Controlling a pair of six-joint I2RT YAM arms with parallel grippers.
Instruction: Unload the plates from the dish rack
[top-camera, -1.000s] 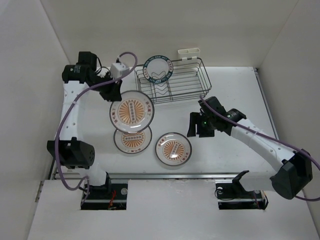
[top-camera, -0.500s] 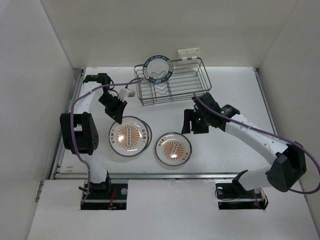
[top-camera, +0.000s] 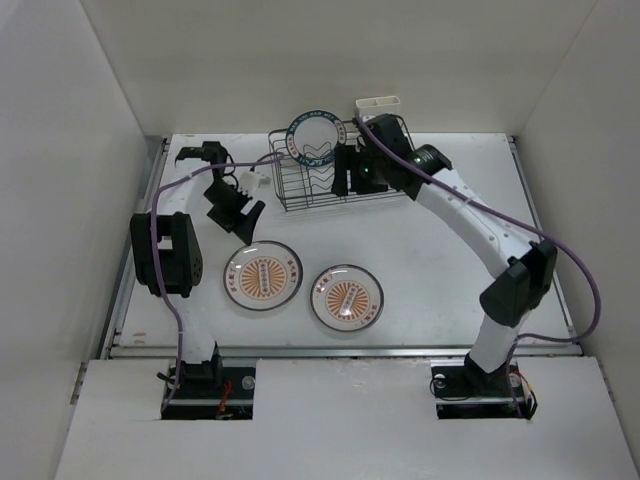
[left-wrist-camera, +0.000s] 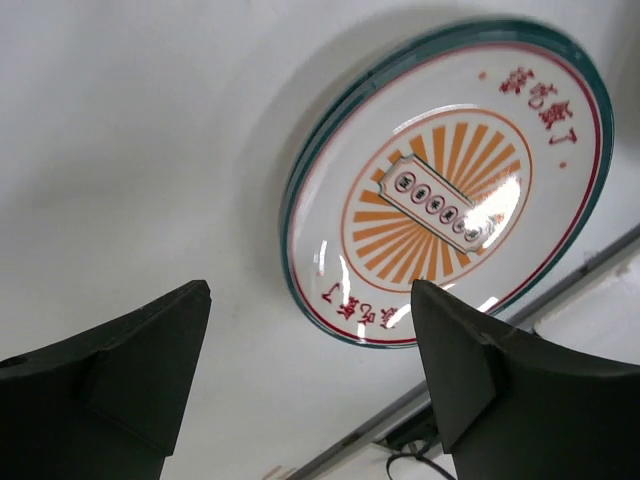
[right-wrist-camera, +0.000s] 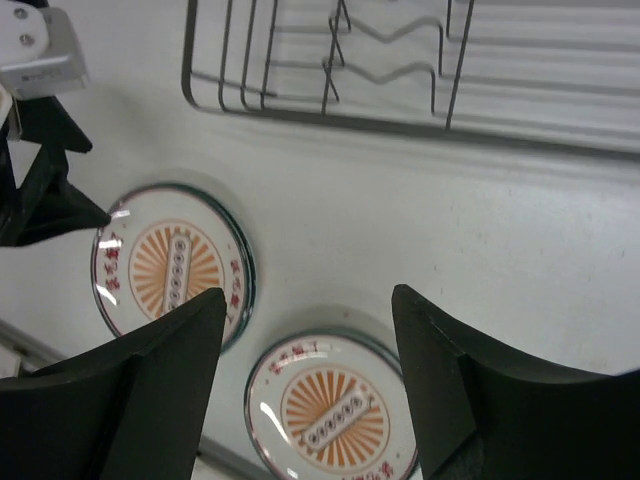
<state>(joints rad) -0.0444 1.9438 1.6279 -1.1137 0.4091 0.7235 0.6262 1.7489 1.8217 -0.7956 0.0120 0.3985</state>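
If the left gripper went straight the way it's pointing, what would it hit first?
Probably the sunburst plate lying ahead of the open left gripper; depth is unclear, so it could be the bare table beside its rim.

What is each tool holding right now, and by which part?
Nothing is held. The left tool stands open above the stacked sunburst plates without touching them, and the right tool is open too, with nothing between its fingers.

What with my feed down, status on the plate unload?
Left gripper open, empty, above sunburst plates on table. Right gripper open at dish rack. Teal-band plate in rack. Nothing blocking.
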